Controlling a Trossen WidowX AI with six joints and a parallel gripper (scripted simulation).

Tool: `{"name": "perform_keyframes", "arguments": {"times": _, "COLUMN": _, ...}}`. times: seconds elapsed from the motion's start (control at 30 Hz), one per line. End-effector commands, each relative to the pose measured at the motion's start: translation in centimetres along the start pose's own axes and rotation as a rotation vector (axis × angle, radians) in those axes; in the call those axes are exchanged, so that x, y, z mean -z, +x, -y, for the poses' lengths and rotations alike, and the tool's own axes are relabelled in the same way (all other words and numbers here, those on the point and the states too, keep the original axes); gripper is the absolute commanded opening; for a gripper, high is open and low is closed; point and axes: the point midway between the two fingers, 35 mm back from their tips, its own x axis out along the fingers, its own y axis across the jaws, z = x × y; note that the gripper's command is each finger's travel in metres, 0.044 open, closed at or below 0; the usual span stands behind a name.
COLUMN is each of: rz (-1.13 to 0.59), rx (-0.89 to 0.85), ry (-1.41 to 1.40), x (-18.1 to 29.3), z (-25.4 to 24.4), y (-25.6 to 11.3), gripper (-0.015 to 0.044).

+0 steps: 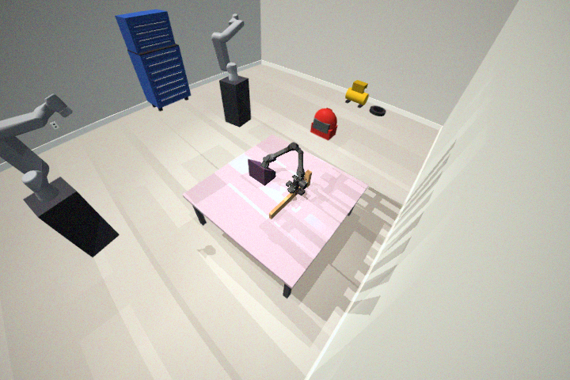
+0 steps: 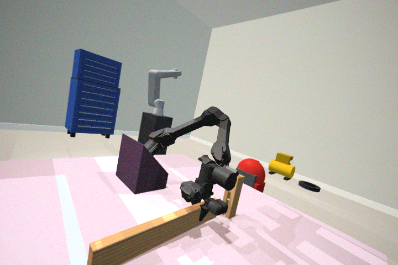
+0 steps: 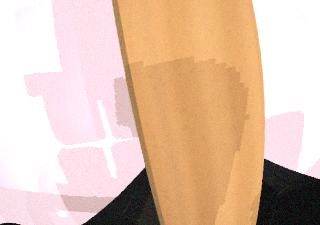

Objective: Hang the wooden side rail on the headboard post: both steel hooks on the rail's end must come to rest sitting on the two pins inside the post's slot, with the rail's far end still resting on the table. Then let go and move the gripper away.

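The wooden side rail [image 1: 281, 207] [image 2: 149, 232] [image 3: 195, 110] lies lengthwise from the table's middle toward the headboard post [image 1: 309, 177] [image 2: 236, 200]. The post stands upright, with part of its slot visible in the exterior view. My gripper [image 1: 296, 191] [image 2: 200, 208] [image 3: 194, 157] is shut on the rail near its post-side end, one finger on each side. The rail's far end appears low at the table; contact is not clear. In the exterior view the rail's post end is close to the post's foot. The steel hooks and pins cannot be made out, so whether they touch is hidden.
A dark purple wedge block [image 1: 260, 172] [image 2: 136, 171] stands at the arm's base on the pink table [image 1: 249, 233] [image 2: 24, 218]. A red helmet-like object [image 1: 324, 121] [image 2: 251, 170] is on the floor beyond the post. Grey arms on black pedestals stand beyond the table.
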Motion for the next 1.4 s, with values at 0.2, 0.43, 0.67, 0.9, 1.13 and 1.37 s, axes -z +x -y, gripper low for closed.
{"name": "perform_keyframes", "arguments": {"times": 0.2, "rz": 0.002, "rx": -0.016, "ry": 0.003, "x": -0.18, "z": -0.33, "y": -0.83, "gripper": 0.0}}
{"name": "perform_keyframes", "arguments": {"times": 0.43, "rz": 0.002, "rx": -0.016, "ry": 0.003, "x": -0.18, "z": -0.33, "y": -0.94, "gripper": 0.0}}
{"name": "perform_keyframes", "arguments": {"times": 0.67, "rz": 0.002, "rx": -0.016, "ry": 0.003, "x": -0.18, "z": -0.32, "y": -1.06, "gripper": 0.0}}
{"name": "perform_keyframes", "arguments": {"times": 0.9, "rz": 0.002, "rx": -0.016, "ry": 0.003, "x": -0.18, "z": -0.32, "y": -1.18, "gripper": 0.0}}
{"name": "perform_keyframes", "arguments": {"times": 1.13, "rz": 0.002, "rx": -0.016, "ry": 0.003, "x": -0.18, "z": -0.32, "y": -1.29, "gripper": 0.0}}
{"name": "perform_keyframes", "arguments": {"times": 1.37, "rz": 0.002, "rx": -0.016, "ry": 0.003, "x": -0.12, "z": -0.37, "y": -1.28, "gripper": 0.0}}
